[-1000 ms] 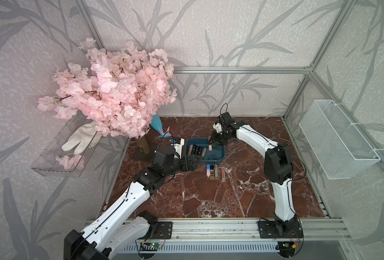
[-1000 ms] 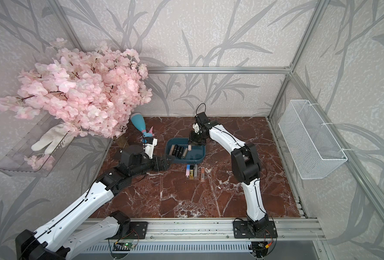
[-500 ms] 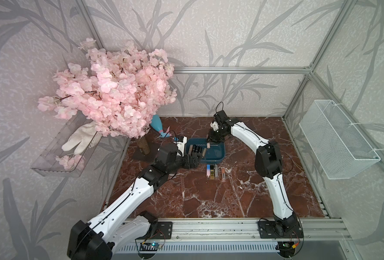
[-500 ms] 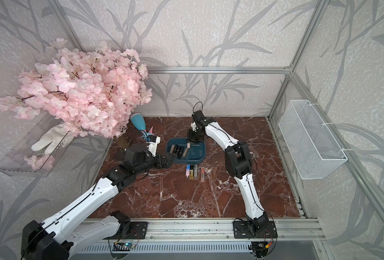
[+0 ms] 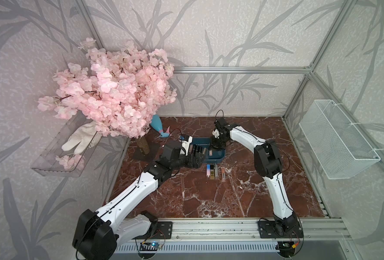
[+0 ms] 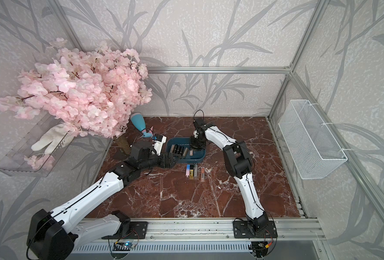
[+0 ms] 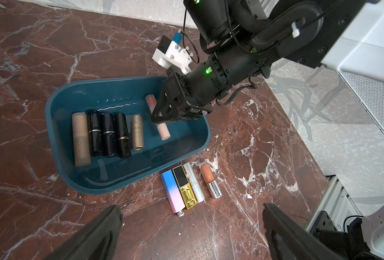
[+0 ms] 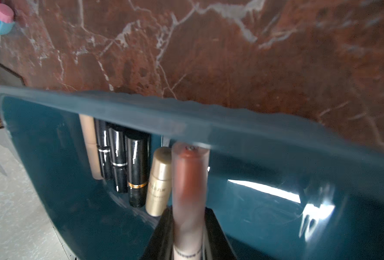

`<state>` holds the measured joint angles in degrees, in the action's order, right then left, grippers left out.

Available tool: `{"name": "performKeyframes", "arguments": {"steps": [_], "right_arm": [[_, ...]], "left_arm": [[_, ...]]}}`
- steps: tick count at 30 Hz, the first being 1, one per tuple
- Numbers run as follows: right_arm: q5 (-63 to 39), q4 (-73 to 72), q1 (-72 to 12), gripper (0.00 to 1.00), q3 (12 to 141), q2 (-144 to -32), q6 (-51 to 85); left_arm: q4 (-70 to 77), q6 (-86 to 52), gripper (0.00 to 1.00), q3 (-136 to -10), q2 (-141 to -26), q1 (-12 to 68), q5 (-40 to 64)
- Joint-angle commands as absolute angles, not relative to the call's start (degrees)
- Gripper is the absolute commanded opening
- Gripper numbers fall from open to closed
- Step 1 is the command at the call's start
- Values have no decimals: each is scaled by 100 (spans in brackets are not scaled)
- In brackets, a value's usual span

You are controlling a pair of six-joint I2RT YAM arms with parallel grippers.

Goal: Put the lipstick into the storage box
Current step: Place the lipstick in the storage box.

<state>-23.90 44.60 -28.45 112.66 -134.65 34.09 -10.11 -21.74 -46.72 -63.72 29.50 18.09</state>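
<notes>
The step in hand is the placing. The right tool (image 7: 164,117) reaches down inside the storage box (image 7: 119,182) with its jaws pinching a pink lipstick tube (image 7: 164,132) around the middle. The tube sits within the box's walls, just beside the row of five lipsticks (image 7: 107,135) lying side by side on the box floor. Whether it already touches that floor I cannot tell. In the right wrist view the tube's coral end (image 8: 189,171) points at the box's far wall.

The left tool (image 6: 170,160) hangs with its jaws spread wide and empty, near the box's rim and above the red marble surface (image 7: 254,157).

As I judge it, the next move is a plain release: lower the tube until it lies flat, open the jaws, then lift straight up so the fingers do not drag it or knock the gold lipstick (image 7: 138,132) next to it (the gap there is narrow).

The task looks a little over half done. Four lipsticks lie on the surface just outside the box: a blue-to-pink one (image 7: 171,191), a black-and-gold one (image 7: 184,189), a silver one (image 7: 194,182) and a coral one with a silver cap (image 7: 210,180). They are packed close together, so picking one out calls for a careful approach.
</notes>
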Motion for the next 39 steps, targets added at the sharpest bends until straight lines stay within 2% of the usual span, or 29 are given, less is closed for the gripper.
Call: {"name": "performKeyframes", "arguments": {"steps": [1, 20, 39], "right_arm": [[-2303, 4251, -2834, 19, 11129, -13404, 3480], [-2329, 4245, -2988, 24, 11544, -13969, 3551], [-2413, 4306, -3031, 41, 11721, -14020, 3520]], "left_arm": [[-1187, -1983, 100, -4778, -6160, 2923, 1796], [-1669, -1969, 100, -4504, -5456, 2917, 1412], [-1615, -2004, 100, -4398, -5368, 2918, 1350]]}}
